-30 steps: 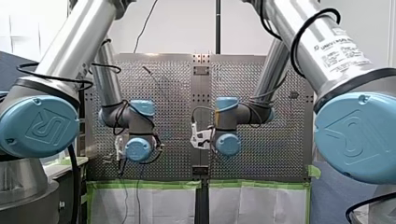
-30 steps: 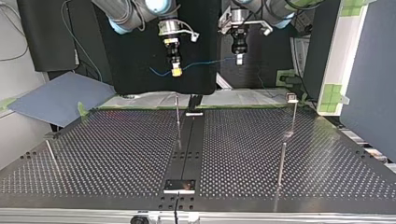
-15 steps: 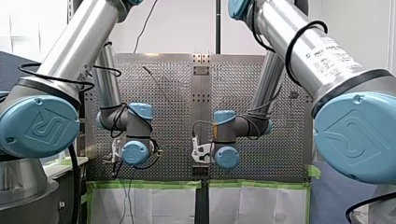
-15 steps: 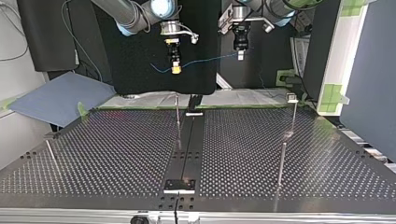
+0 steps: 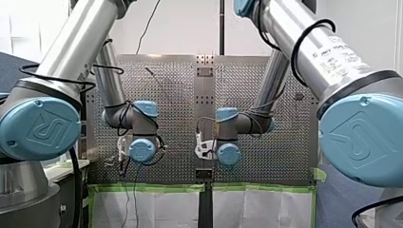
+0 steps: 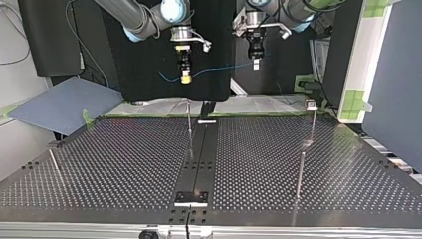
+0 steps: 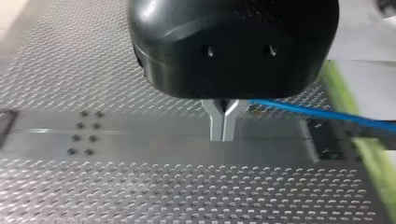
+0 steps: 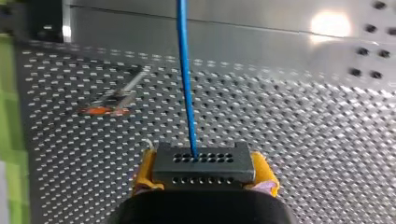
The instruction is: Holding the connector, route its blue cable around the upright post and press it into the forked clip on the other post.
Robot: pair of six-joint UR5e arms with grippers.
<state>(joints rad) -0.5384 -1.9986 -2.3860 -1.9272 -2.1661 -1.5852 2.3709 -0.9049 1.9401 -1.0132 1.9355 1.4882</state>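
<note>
Top view shows the perforated table [image 6: 124, 164] filling the lower half, with a dark strip running down its middle. My right arm [image 6: 134, 15] comes in at this view's left and my left arm [image 6: 293, 7] at its right. Both end high above the table's far edge, against a dark backdrop.

Several thin posts stand on the table. An upright post [image 6: 189, 124] rises just beside the dark strip near the far edge. A second post [image 6: 313, 122] stands well apart at the view's right, topped by a small pale head [image 6: 311, 104] too small to read as a fork. A third post [image 6: 300, 174] stands nearer the camera, in front of the second.

My right gripper [image 6: 185, 77] points straight down. In the right wrist view its yellow pads [image 8: 144, 173] are clamped on either side of the connector [image 8: 204, 164], a dark block with rows of small holes.

My left gripper [image 6: 255, 63] hangs at about the same height, beside the right one. In the left wrist view its metal fingers [image 7: 217, 123] are pressed together at the tips.

From the connector's face the blue cable [image 8: 185, 74] runs straight out. In the top view it sags between the two grippers and reaches the left one. In the left wrist view it emerges at the root of the fingers. It hangs in the air well above the posts, touching none of them.
</note>
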